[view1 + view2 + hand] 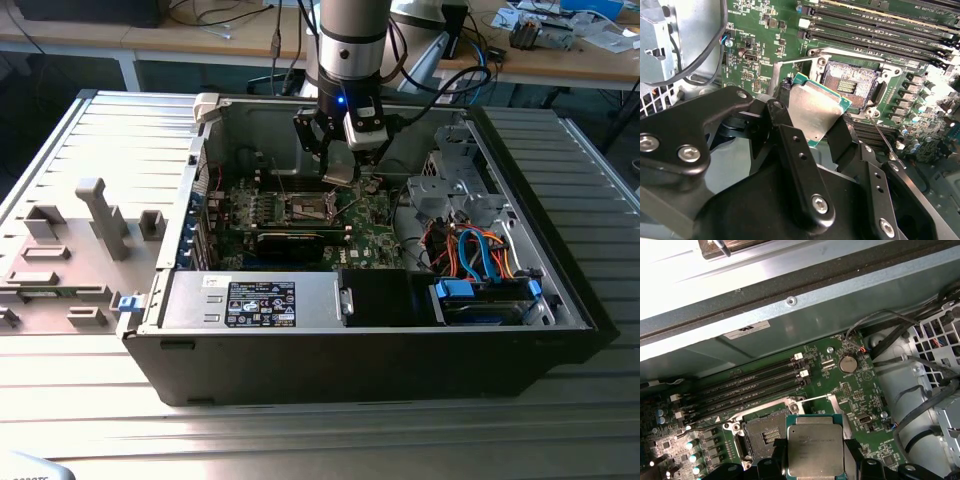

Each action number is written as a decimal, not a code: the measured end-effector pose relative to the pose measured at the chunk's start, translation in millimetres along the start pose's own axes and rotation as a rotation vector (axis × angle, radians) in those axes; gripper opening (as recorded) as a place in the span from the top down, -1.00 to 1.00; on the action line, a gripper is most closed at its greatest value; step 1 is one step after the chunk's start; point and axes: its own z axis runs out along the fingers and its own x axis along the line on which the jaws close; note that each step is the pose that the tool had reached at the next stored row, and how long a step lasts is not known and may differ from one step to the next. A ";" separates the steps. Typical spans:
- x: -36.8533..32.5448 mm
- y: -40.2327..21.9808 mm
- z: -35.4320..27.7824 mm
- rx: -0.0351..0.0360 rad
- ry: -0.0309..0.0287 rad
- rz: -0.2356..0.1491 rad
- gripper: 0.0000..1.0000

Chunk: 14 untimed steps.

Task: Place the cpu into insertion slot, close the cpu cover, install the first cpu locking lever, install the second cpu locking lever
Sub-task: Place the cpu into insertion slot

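— End effector (815, 127) is clenched on the cpu (815, 445), pads (790, 137) on two opposite edges. I'm holding it above the green board (860, 390), inside the case (300, 370), nearer the far wall than the near one.

— Where's the insertion slot from there?

— Toward the exterior view's left of the chip. The insertion slot (765, 437) is bare, with its dark centre exposed. The chip hangs just beside it, clear of it and not over its middle. The cpu cover (775, 75) looks swung up, on the side beneath my chip.

— What worries you?

— Two things. In the second wrist view the chip seems tilted. If it went down like that, one corner would land first, and I'd guess the contacts bend. My grip is also on thin edges, so a nudge against the raised cover could twist it loose.

— How does it look?

— Flat and square, with a silvery-grey lid, faint print and a thin green rim. Rigid and slippery, I'd judge.
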 end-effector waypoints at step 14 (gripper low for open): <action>0.0 0.0 0.1 0.0031 -0.0015 0.008 -0.08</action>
